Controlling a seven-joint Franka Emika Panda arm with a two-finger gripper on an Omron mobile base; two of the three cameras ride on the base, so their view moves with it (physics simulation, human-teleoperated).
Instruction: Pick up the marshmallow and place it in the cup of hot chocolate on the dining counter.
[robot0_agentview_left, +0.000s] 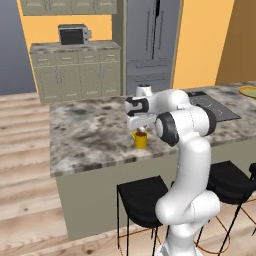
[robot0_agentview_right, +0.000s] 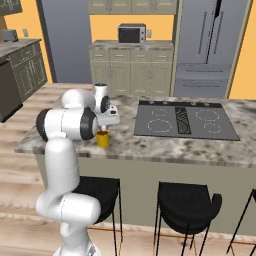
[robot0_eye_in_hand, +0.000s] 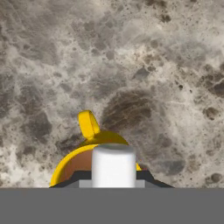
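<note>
Holding the marshmallow (robot0_eye_in_hand: 113, 165) between its two fingertips, the gripper (robot0_eye_in_hand: 113, 181) sits directly over the cup of hot chocolate (robot0_eye_in_hand: 74, 164) on the dining counter (robot0_eye_in_hand: 131, 65). In the hand view the white block fills the gap between the dark tips, which stand narrow against its two sides; the brown liquid shows behind it, and the mug's handle points toward 11 o'clock.

From the left base view the gripper (robot0_agentview_left: 140, 129) hangs just above the yellow cup (robot0_agentview_left: 140, 140), which stands near the counter's front edge. The cooktop (robot0_agentview_left: 212, 107) lies toward 3 o'clock of the cup, well apart. The right base view agrees: cup (robot0_agentview_right: 103, 139) below the hand (robot0_agentview_right: 105, 125), cooktop (robot0_agentview_right: 185, 120) to 3 o'clock, black stools (robot0_agentview_right: 185, 205) under the overhang.

Handling assessment:
- The marshmallow is judged very light and soft; it will likely squash under pressure, so a gentle pinch across its flat opposing sides, as now, is the proper hold.
- Its surface looks matte, so slipping seems unlikely, though it may cling to one pad on release.
- The cup looks rigid and small, holds liquid, and could probably tip if its rim is bumped.

Task status, as judged: the block is aligned over the mouth; release is not yet done.
</note>
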